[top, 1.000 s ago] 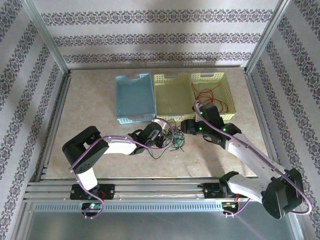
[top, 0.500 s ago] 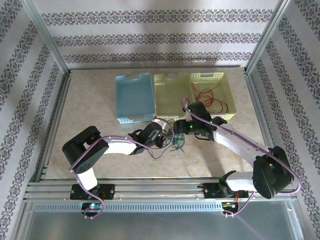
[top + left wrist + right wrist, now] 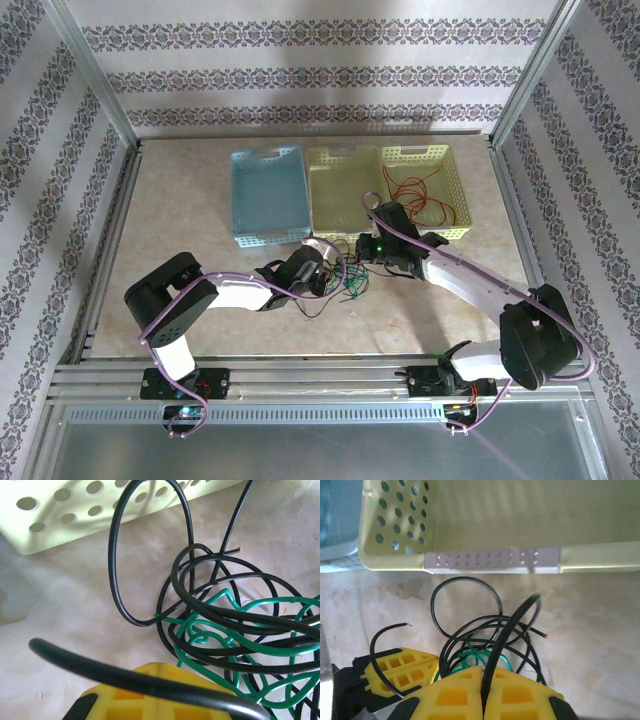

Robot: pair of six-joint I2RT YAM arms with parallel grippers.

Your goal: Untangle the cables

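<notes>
One-handedly pinching light, springy black cable (image 3: 512, 625) in closed right gripper (image 3: 484, 672); left gripper (image 3: 159, 667) closed too; advising hold near loose end (image 3: 542, 634) ahead

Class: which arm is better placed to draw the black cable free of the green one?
Right, probably. The right gripper is shut on the black cable where it rises from the tangle, beside the yellow basket; the left gripper, shut on it at the other side, can anchor.
</notes>
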